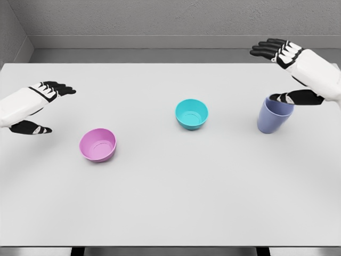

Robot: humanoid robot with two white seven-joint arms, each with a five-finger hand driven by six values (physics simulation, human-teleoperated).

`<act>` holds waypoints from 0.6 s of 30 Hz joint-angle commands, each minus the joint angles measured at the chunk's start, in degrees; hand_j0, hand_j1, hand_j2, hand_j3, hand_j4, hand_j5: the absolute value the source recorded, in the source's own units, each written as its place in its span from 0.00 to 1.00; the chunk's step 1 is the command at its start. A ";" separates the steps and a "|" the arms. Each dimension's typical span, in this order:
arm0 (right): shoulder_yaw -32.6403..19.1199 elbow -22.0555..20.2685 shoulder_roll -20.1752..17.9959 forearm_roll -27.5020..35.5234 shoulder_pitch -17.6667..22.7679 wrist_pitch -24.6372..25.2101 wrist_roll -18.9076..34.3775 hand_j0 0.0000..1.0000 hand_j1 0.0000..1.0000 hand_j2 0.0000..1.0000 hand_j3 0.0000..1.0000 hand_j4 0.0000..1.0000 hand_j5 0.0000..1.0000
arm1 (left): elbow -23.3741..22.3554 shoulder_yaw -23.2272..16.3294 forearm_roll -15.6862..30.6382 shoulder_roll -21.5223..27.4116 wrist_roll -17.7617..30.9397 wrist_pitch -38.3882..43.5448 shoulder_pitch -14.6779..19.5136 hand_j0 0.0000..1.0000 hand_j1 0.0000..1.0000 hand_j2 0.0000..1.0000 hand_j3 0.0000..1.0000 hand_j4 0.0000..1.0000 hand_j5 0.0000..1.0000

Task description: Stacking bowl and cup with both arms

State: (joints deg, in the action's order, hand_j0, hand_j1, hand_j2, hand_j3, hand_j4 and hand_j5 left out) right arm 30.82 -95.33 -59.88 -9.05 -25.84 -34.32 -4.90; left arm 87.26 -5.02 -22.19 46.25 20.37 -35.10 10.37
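A: Nearest thing?
B: Pink bowl [98, 144], lower left of centre on the table [170, 213], upright, opening tipped a bit toward camera. Nothing in it that I can see.

A: Next back?
B: Left hand [40, 109], left edge, mid height. Fingers spread, thumb hanging below, holding nothing. It's near the pink bowl, up and left of it, not touching.

A: Then?
B: Teal bowl [192, 114], just right of centre, upright, well apart from the pink one.

A: And the cup?
B: Blue cup [274, 114], right side, about level with the teal bowl, tilted, rim leaning right. Well apart from both bowls.

A: Right hand on it?
B: Right hand [290, 69], upper right. Thumb [298, 97] sits at the cup's rim, looks touching. The other fingers [272, 49] stretch out toward the upper left, well above the cup, splayed, not wrapped round it. So open, no real grasp.

A: Anything stacked?
B: No. Three pieces all separate on the table.
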 commanded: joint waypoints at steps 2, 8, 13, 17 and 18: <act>0.21 0.05 -0.94 0.26 0.00 -0.68 -0.02 1.00 1.00 1.00 1.00 1.00 1.00 | 0.01 0.01 0.40 -0.01 -0.06 0.10 0.00 1.00 1.00 1.00 1.00 1.00 1.00; -0.14 0.40 -1.03 0.18 -0.26 -0.68 -0.02 1.00 1.00 1.00 1.00 1.00 1.00 | 0.80 -0.43 -0.92 0.16 14.08 0.10 3.60 1.00 1.00 1.00 1.00 1.00 1.00; -0.40 1.28 -0.94 -4.83 -1.49 -0.68 0.07 1.00 1.00 1.00 1.00 1.00 1.00 | 4.67 -8.86 -1.54 3.85 14.63 0.10 11.07 1.00 1.00 1.00 1.00 1.00 1.00; -0.40 2.25 -1.91 -4.75 -3.60 -0.68 5.86 1.00 1.00 1.00 1.00 1.00 1.00 | 4.85 -20.46 0.13 6.31 14.63 0.10 19.86 1.00 1.00 1.00 1.00 1.00 1.00; -0.49 4.79 -1.12 -4.75 -4.57 -0.68 9.20 1.00 1.00 1.00 1.00 1.00 1.00 | 4.85 -25.03 2.15 7.72 14.63 0.10 22.84 1.00 1.00 1.00 1.00 1.00 1.00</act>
State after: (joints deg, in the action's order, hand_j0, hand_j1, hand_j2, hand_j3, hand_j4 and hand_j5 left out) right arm 30.43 -92.46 -61.21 -13.83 -31.29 -34.99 -0.01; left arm 91.81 -23.57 -21.86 52.04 34.78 -35.06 35.23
